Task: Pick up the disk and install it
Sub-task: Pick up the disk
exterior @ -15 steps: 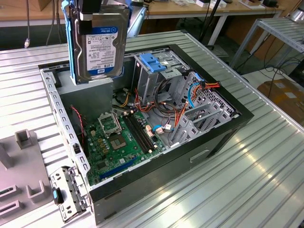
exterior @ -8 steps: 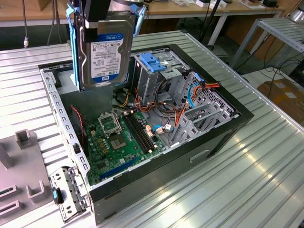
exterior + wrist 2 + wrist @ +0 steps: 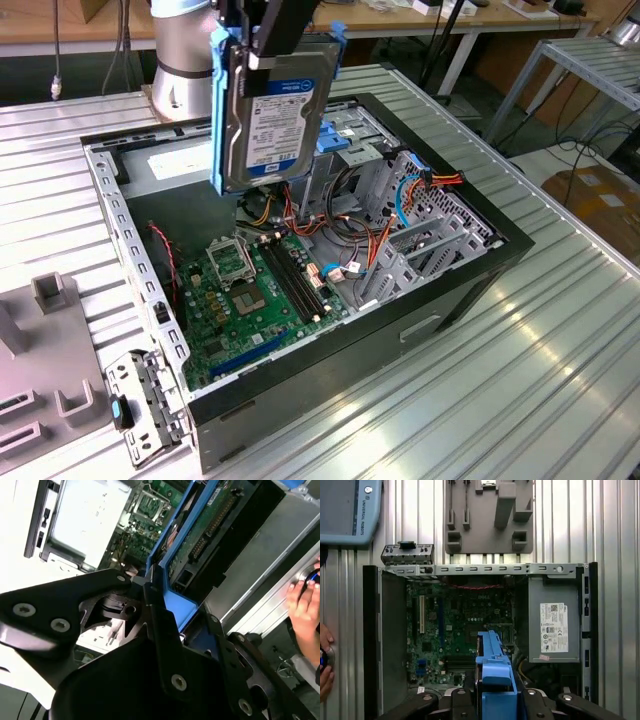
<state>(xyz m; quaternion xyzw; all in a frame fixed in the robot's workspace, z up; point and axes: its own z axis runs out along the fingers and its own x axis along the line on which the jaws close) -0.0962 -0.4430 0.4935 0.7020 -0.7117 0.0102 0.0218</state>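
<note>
My gripper is shut on the top edge of the disk, a grey-metal drive in a bright blue carrier rail. The drive hangs upright, label facing the exterior camera, above the open computer case and just at the exterior view's left of the metal drive cage. In the first wrist view the blue carrier sits between my black fingers, over the motherboard. The second wrist view gives the disk's green circuit side and blue rail.
Orange, red and blue cables crowd the case beside the cage. A power supply fills one end. A grey fixture block and a loose metal bracket lie outside the case. A person's hand rests at the table edge.
</note>
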